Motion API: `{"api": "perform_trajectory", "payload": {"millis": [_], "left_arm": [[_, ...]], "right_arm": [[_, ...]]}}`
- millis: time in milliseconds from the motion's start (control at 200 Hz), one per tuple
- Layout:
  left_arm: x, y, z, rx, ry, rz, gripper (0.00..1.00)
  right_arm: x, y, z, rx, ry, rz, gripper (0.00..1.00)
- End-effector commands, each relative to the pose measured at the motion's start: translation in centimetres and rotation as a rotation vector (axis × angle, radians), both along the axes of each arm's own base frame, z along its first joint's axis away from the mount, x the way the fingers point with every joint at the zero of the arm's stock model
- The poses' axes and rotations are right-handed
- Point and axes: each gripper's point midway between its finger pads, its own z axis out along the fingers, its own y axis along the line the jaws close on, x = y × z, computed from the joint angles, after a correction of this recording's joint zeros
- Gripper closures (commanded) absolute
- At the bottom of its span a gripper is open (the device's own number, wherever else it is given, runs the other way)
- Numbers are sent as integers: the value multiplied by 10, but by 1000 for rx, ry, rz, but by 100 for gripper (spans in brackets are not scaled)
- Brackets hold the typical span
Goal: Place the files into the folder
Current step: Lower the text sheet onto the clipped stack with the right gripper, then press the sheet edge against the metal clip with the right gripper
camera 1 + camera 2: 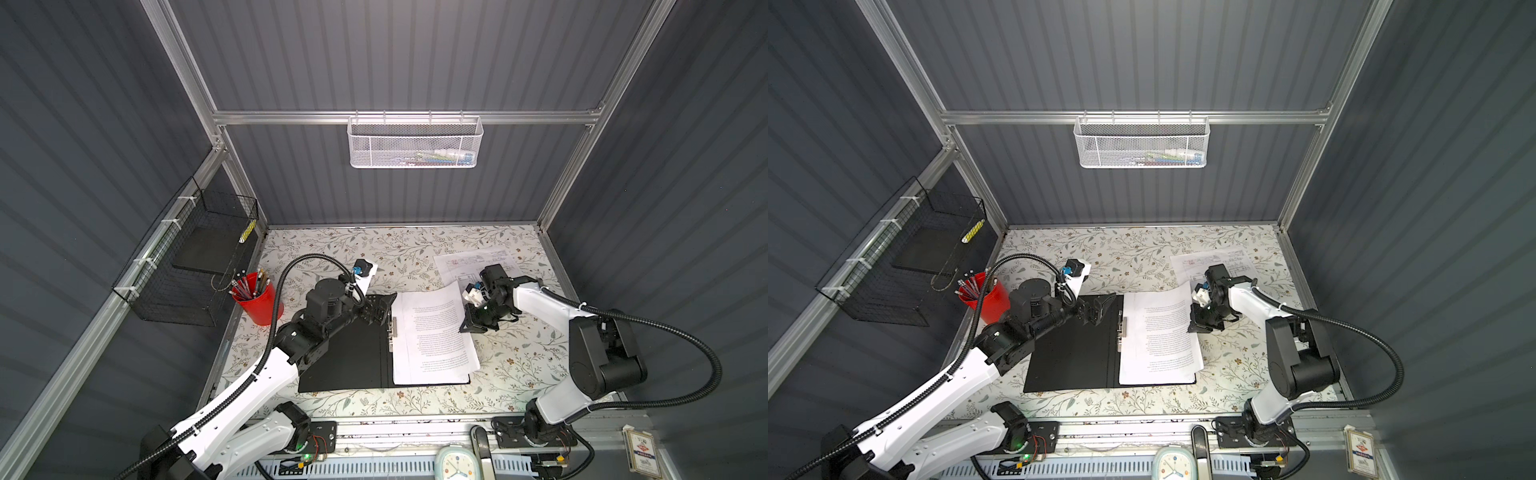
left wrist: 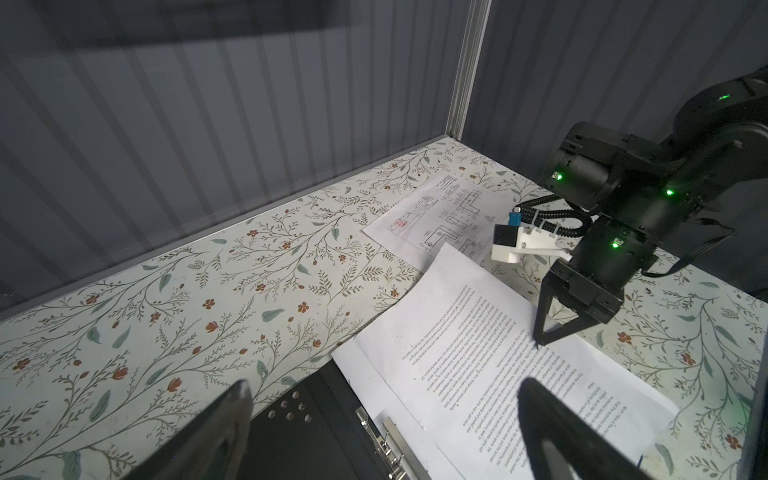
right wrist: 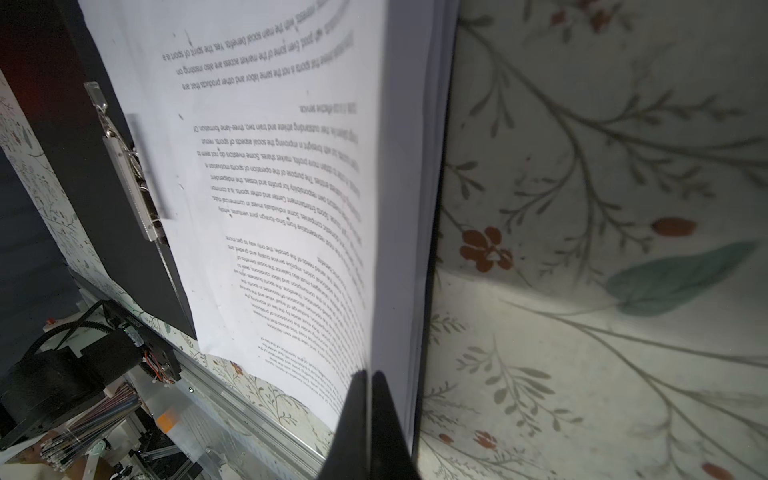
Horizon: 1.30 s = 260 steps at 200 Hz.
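Note:
The folder (image 1: 340, 357) (image 1: 1067, 353) lies open on the table, black inside up, with its metal clip (image 1: 392, 332) (image 2: 386, 440) along the spine. The files (image 1: 432, 332) (image 1: 1154, 332) (image 3: 270, 166), white sheets of dense text, rest on the folder's right half. My right gripper (image 1: 462, 330) (image 1: 1188, 331) (image 2: 538, 343) (image 3: 368, 376) is shut on the right edge of the files, which lifts there. My left gripper (image 1: 380, 309) (image 1: 1098, 309) (image 2: 384, 384) hangs open over the folder's far end near the spine, holding nothing.
A sheet with line drawings (image 1: 469, 262) lies at the back right, partly under the right arm. A red cup of pencils (image 1: 259, 299) stands left of the folder. A black wire basket (image 1: 195, 266) hangs on the left wall and a white mesh basket (image 1: 415, 143) on the back wall.

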Motion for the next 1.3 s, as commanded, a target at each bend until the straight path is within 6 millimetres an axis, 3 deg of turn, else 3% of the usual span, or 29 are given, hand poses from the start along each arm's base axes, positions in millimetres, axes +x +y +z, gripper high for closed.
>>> {"api": "perform_trajectory", "payload": {"millis": [0,155,300,450,1296], "left_arm": [[-3,-1,-3,12,8,-16,0],[-3,-3,-16,33,75,-21,0],[-5,6,-52,120,202,24,0],[-15,12,-73,178,261,6,0],[-14,6,-73,182,267,-20,0]], "right_arm": [[0,5,0,19,-3,2,100],[0,11,-4,31,-10,-23,100],[-1,18,-5,52,-8,-26,100],[-5,25,-9,52,5,0,100],[-16,33,-19,59,39,9,100]]}}
